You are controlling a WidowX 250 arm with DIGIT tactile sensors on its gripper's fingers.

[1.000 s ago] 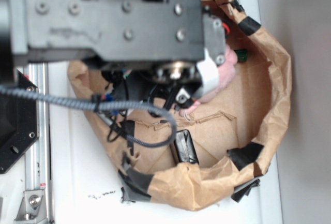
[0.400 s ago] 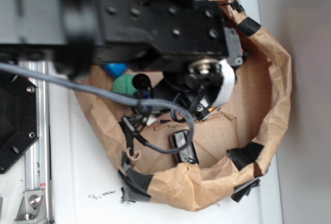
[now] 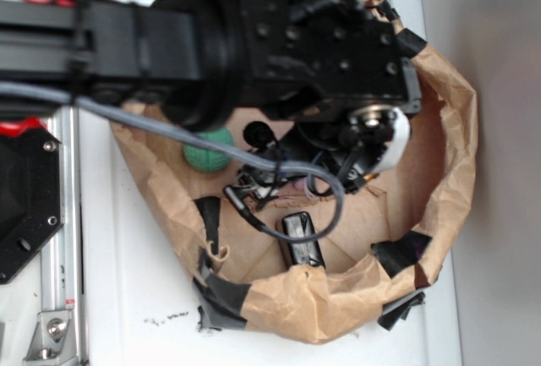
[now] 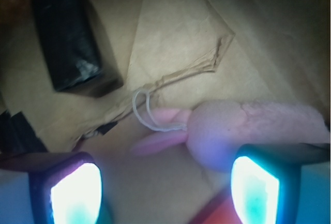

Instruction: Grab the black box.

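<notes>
Now end effector [image 4: 165, 193] spread wide, empty, low inside paper bag [image 3: 439, 172]. Black box [image 4: 66, 36] lies up-left of it, apart. Pink toy [image 4: 248, 128] by right finger.

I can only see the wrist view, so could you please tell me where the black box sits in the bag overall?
Observer: The exterior view shows the black box on the floor of the paper bag, against the near wall, next to a black tape patch.
Operator: Thank you. Is anything else in the bag that I cannot see?
Observer: Yes, a green ball lies near the bag's left wall, partly hidden under the arm.
Operator: Is the gripper over the box?
Observer: Not from outside: the wrist hangs farther back and right of the box, and the arm hides the gripper. Your wrist view shows its fingers apart, holding nothing, with a pink toy between them.
</notes>
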